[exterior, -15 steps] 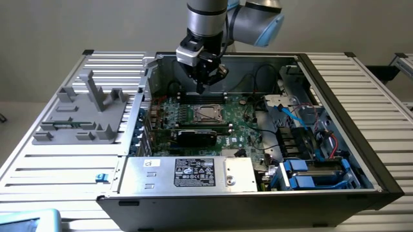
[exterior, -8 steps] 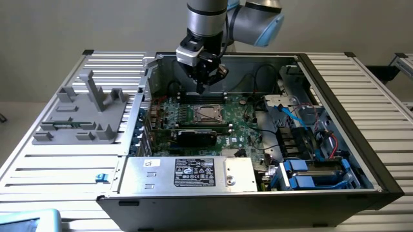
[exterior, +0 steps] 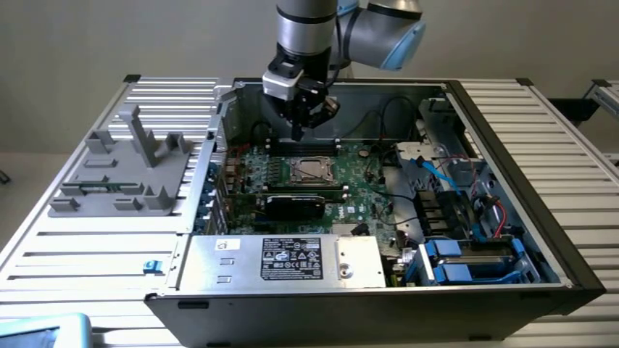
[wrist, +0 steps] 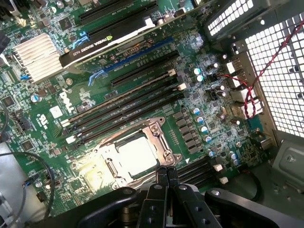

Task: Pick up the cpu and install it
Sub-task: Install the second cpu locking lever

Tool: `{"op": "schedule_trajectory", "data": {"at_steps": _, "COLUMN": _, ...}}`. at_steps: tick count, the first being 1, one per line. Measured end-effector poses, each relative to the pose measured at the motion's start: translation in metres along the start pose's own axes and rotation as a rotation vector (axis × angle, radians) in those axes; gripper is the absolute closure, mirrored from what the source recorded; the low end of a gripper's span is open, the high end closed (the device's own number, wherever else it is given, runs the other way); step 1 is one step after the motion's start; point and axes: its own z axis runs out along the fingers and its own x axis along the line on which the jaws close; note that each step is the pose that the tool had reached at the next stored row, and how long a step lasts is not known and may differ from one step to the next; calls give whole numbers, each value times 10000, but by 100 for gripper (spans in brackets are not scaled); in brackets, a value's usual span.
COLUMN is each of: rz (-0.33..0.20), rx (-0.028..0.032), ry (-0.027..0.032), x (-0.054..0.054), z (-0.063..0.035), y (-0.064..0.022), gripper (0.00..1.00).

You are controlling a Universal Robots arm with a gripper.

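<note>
**CPU seated in socket; hand closed and empty above it**

Nearest the wrist camera, the hand point(wrist: 166, 175) shows its two black fingers pressed together with nothing between them, the tips poised just above the near edge of the socket frame point(wrist: 159, 134). In the exterior view the hand point(exterior: 298, 133) hangs over the motherboard point(exterior: 363, 190) inside the open computer case point(exterior: 527, 217), just behind the socket.

The cpu point(wrist: 137, 155) lies flat within the socket frame, its pale metal top facing up; in the exterior view the cpu point(exterior: 311, 169) sits at mid-board. It appears already placed.

Handling assessment: the chip looks light, rigid and thin, with a smooth top that offers little purchase. Its underside contacts are likely fragile, so any hold belongs on opposite edges of the rim, kept level and without downward force.

A grey plastic fixture point(exterior: 126, 170) stands on the tabletop point(exterior: 87, 250) beside the case.
</note>
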Motion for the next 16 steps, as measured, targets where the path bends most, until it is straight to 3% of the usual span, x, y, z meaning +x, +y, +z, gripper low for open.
{"op": "schedule_trajectory", "data": {"at_steps": 11, "rz": -1973, "rx": -124, "ry": -91, "x": 0, "z": 0, "y": 1, "gripper": 88}}
{"op": "schedule_trajectory", "data": {"at_steps": 16, "rz": -2275, "rx": -139, "ry": -104, "x": 8, "z": -3, "y": 38, "gripper": 88}}
